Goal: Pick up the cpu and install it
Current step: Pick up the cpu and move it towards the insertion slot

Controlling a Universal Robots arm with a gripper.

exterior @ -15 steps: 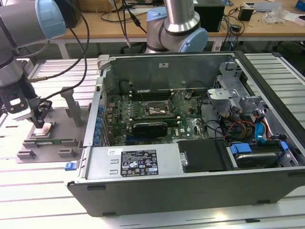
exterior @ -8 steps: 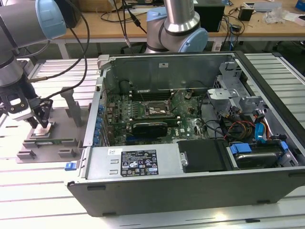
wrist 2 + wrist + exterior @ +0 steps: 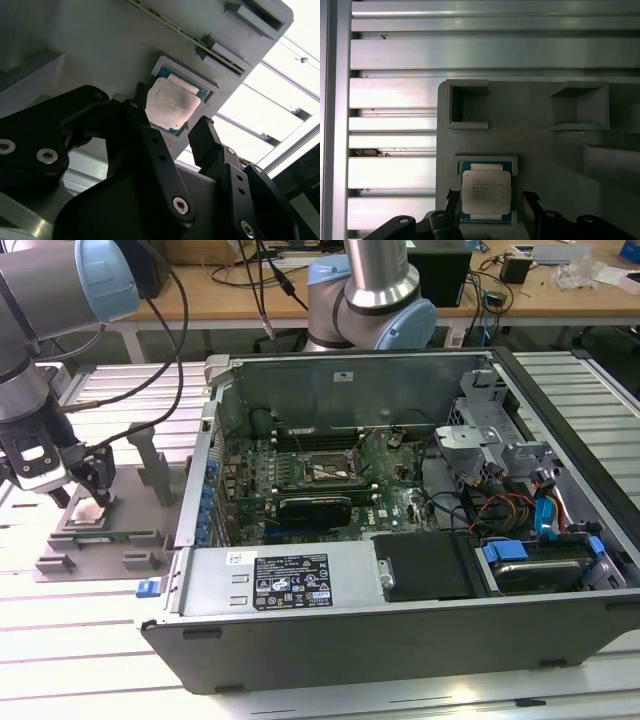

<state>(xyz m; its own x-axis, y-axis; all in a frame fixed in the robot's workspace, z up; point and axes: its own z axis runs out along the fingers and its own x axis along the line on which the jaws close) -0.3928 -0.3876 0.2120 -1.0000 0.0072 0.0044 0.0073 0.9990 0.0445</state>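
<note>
Nearest me lies the open case (image 3: 400, 630), on its side on the slatted metal table (image 3: 80, 640), its dark near wall towards me. Just behind that wall sits the power supply (image 3: 290, 580), with its label facing up.

At the exterior view's left, beside the case, a grey fixture (image 3: 60, 560) rests on the table with upright posts (image 3: 150, 465) at its far side. The arm reaches down over it, and the gripper (image 3: 88, 485) hangs low above the fixture's left part.

The cpu (image 3: 96, 512) lies flat there in a shallow square pocket, metal top up. In both wrist views the cpu (image 3: 486, 192) (image 3: 172, 105) sits between the two black fingers (image 3: 454, 202) (image 3: 150, 145). The gripper (image 3: 490, 200) (image 3: 171, 111) stands wide, one finger to each side of the chip. A gap is plain on one side. On the other the finger is very close, and I cannot tell whether it touches. The chip is not lifted.

Deeper inside the case lies the motherboard (image 3: 250, 480), with the socket (image 3: 322, 470) near its middle and a long black card (image 3: 315, 508) just in front of that. Coloured cables (image 3: 500, 510) and drive bays (image 3: 540, 570) fill the case at the exterior view's right.

Beyond the case stands the base of a second arm (image 3: 370, 300). Behind it a wooden bench (image 3: 560, 300) runs across the room.
</note>
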